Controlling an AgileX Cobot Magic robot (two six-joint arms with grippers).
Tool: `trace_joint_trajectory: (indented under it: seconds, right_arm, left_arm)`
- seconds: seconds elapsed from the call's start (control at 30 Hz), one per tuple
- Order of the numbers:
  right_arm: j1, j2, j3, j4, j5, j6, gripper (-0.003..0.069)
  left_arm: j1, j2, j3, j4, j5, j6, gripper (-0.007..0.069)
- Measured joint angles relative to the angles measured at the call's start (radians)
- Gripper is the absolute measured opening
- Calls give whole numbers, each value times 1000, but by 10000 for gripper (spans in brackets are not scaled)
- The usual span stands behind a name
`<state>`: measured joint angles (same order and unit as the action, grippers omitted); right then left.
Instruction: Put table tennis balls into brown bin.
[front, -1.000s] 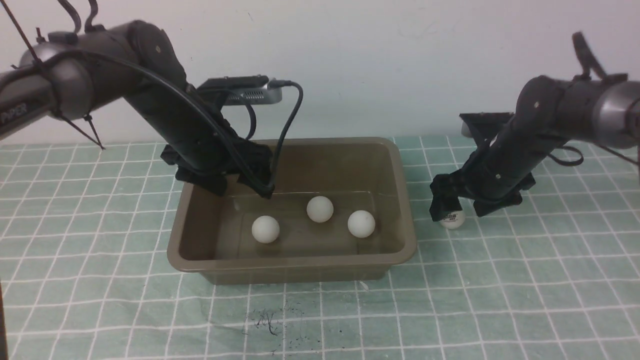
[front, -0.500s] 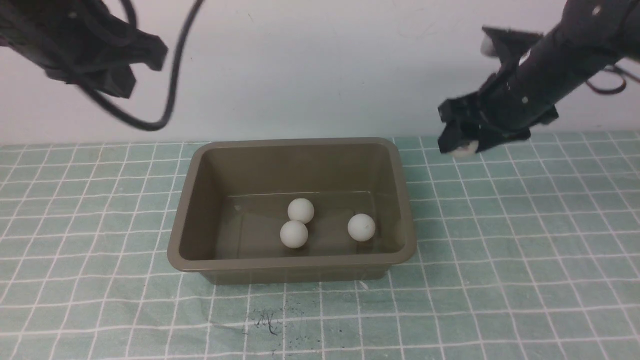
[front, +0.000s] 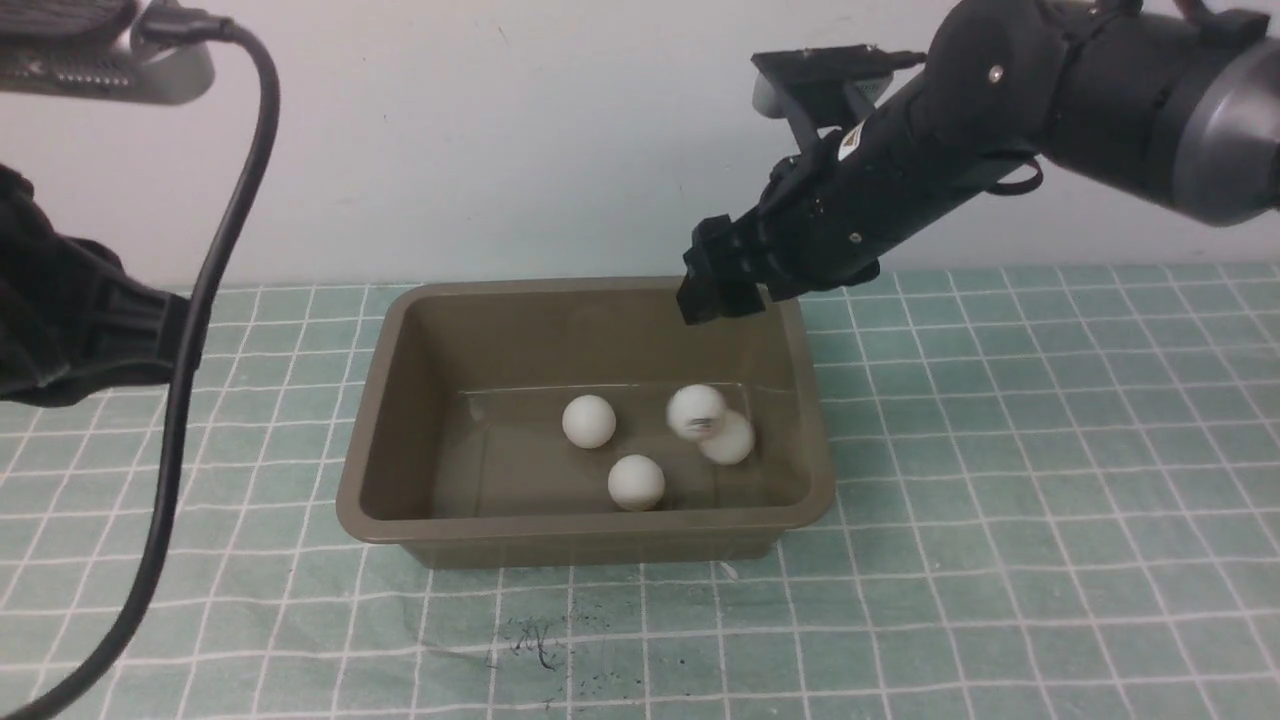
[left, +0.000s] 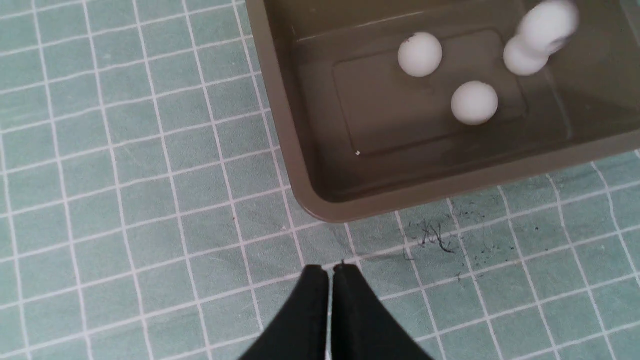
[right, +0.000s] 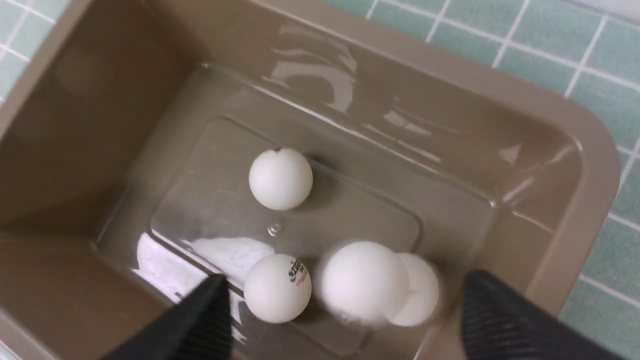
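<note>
**All four balls in the tub, right claw open above it**

On your far left, the left gripper (left: 330, 270) is well clear of the tub. Its wrist camera shows the two black fingers pressed together with nothing between them, over the green checked mat (front: 1000, 500). A thick black cable (front: 190, 330) hangs down past that arm.

In the middle of the mat you see the brown tub (front: 590, 522), upright. Just in front of it there are some dark scribble marks (front: 540, 645) on the mat.

All four white balls are inside the tub. The leftmost ball (front: 588, 421) sits near the middle of the floor. The next ball (front: 636, 482) lies closer to the front wall. Further right, a blurred ball (front: 695, 411) with a dark logo overlaps the last ball (front: 735, 443), which sits near the right wall.

On your right, the right gripper (front: 722, 298) hangs over the tub's back right corner. Its wrist camera shows its fingers (right: 505, 320) spread wide apart and holding nothing, with the balls below.
</note>
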<state>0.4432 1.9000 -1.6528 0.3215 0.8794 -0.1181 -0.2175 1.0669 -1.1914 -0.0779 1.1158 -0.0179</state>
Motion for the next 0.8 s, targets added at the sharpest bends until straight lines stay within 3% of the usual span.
trace_joint_trajectory:
  seconds: [0.1,0.17,0.23,0.33,0.4,0.6,0.8]
  right_arm:
    - [0,-23,-12,-41,32,36,598]
    - [0,-60,-16,-99,58,78,532]
    - [0,-114,-16,-157,77,134,388]
    - [0,-245,-16,-267,127,218,105]
    - [0,-338,-6,-303,137,248,31]
    - [0,-710,184,-383,48,319,-12]
    - [0,-1166,621,-496,-163,417,-13]
  left_arm:
    - [0,-17,8,0,0,0,-5]
    - [0,-31,11,6,0,0,-5]
    - [0,-45,11,18,0,0,-5]
    - [0,-69,11,35,-1,0,-5]
    - [0,-80,11,39,-1,-1,-5]
    - [0,-108,11,32,-8,-8,-5]
    - [0,-132,12,22,-26,-8,-5]
